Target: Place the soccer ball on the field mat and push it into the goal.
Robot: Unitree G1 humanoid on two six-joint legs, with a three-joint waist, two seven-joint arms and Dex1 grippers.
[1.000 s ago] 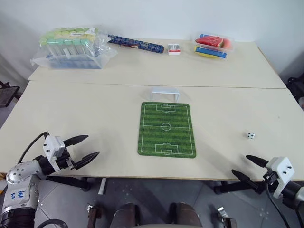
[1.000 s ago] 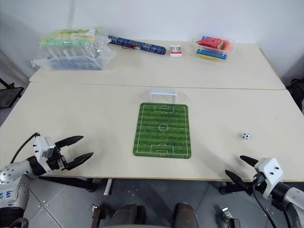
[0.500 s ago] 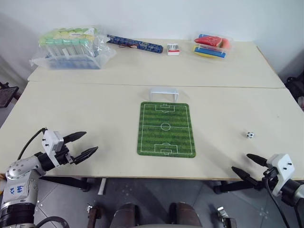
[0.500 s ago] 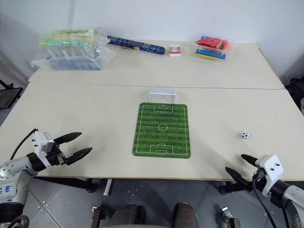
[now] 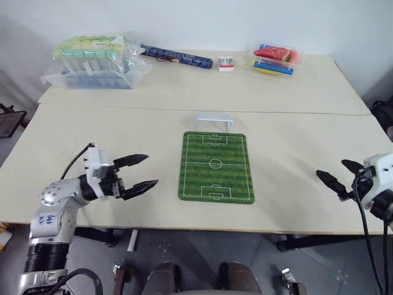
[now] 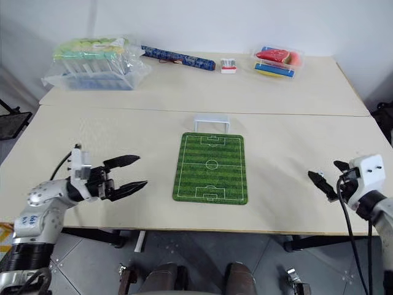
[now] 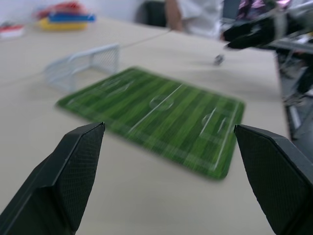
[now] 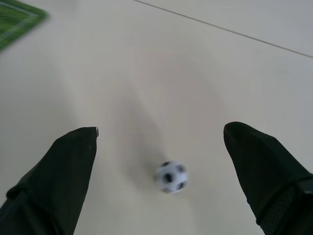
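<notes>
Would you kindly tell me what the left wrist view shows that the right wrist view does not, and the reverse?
The left wrist view adds the goal at one short end of the field mat, the full pitch markings, the open left tool and a person in a white top beyond the table. The right wrist view adds a close look at the soccer ball, lying on bare table between the open right tool's fingers. Shared: ball, mat and table.

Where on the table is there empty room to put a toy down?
Bare tabletop lies between the left gripper and the field mat, and between the mat and the right gripper. The far edge is crowded: a bagged box, a blue tube and a toy tray.
</notes>
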